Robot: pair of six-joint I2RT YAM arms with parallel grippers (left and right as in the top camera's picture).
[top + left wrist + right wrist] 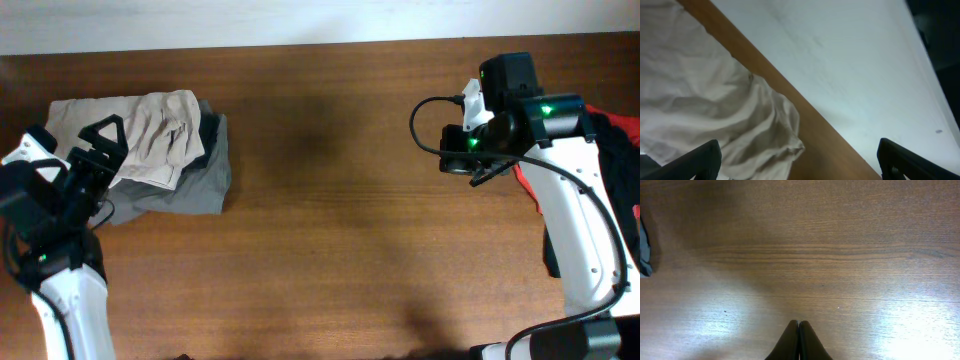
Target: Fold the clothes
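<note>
The beige shorts (150, 135) lie on a grey garment (195, 185) at the desk's (330, 200) far left corner, beneath the left gripper (95, 150), which is spread wide, released. The right gripper (798, 332) hovers clenched over bare wood.

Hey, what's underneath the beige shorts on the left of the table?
A grey garment lies under the beige shorts, showing along their right and lower edges, with a black strip beside them. Whatever else sits beneath is covered.
</note>
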